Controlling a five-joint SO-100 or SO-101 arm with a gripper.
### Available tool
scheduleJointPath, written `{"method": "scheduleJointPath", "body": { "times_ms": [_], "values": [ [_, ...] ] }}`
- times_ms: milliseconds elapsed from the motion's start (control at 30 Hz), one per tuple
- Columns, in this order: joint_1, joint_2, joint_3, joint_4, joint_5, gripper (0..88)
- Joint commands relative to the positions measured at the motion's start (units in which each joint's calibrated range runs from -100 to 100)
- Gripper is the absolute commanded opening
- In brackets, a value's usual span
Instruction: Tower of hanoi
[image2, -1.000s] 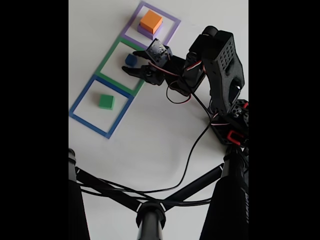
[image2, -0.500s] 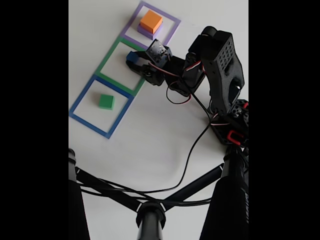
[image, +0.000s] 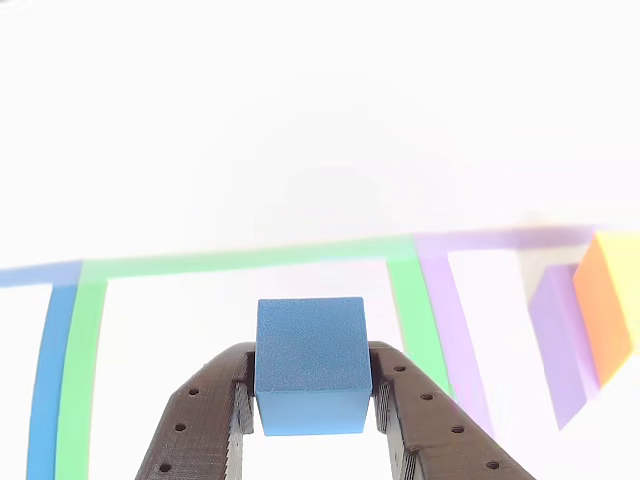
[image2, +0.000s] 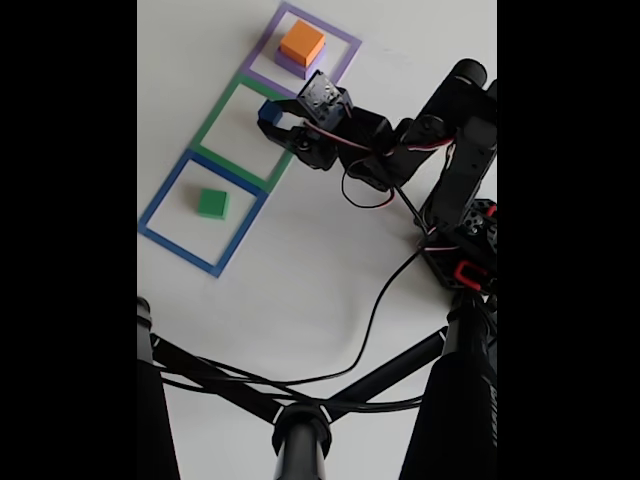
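Note:
My gripper (image: 311, 372) is shut on the small blue cube (image: 310, 360), which sits squarely between the two black fingers (image: 205, 420). In the fixed view the gripper (image2: 272, 120) holds the blue cube (image2: 267, 112) over the upper right side of the green tape square (image2: 214, 120). An orange block (image2: 302, 43) rests on a wider purple block (image2: 288, 63) inside the purple tape square (image2: 345, 50). Both show at the right edge of the other view, the orange block (image: 610, 305) on the purple block (image: 555, 320). A green block (image2: 212, 203) lies in the blue tape square (image2: 160, 205).
The arm's base (image2: 465, 245) with red parts stands at the right, and a black cable (image2: 375, 320) trails from it across the white table. Black stand legs (image2: 300, 420) cross the bottom of the fixed view. The three tape squares run in a diagonal row.
The gripper, open around the blue cube a second ago, has shut on it and lifted it slightly toward the purple square. The upper arm has swung back to the right.

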Motion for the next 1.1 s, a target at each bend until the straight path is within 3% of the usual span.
{"method": "scheduleJointPath", "body": {
  "times_ms": [0,267,567,833,1067],
  "values": [
    [0.04,-16.80,-1.67,17.25,0.00,3.8],
    [-0.25,-35.94,-18.13,60.41,0.00,3.5],
    [-0.92,-40.95,-50.95,106.48,0.00,3.6],
    [-6.96,-40.95,-72.31,127.62,0.00,3.7],
    [-13.67,-44.58,-78.58,136.28,0.00,3.8]
  ]
}}
